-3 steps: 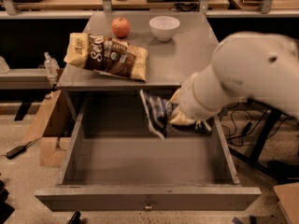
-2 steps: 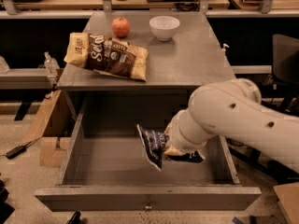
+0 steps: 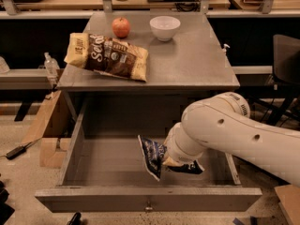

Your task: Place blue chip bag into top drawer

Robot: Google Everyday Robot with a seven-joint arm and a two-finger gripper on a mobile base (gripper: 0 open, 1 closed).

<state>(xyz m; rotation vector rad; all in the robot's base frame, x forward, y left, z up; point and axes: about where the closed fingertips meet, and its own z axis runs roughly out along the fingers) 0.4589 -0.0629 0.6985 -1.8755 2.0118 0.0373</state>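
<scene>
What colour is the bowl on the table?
White bowl, camera view; gripper holds blue chip bag in top drawer.

We look down from high in front, close, facing the surface (image 3: pixel 197 60) and open top drawer (image 3: pixel 147 198); the end effector (image 3: pixel 176 162) sits inside that drawer

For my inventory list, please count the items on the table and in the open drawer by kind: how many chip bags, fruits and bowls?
Chip bags: 2 (large brown-and-yellow chip bag on the grey table; small navy-blue chip bag in the open grey top drawer, at the claw)
Fruit: 1 (round red apple)
Bowls: 1 (round white bowl)
Total: 4
</scene>
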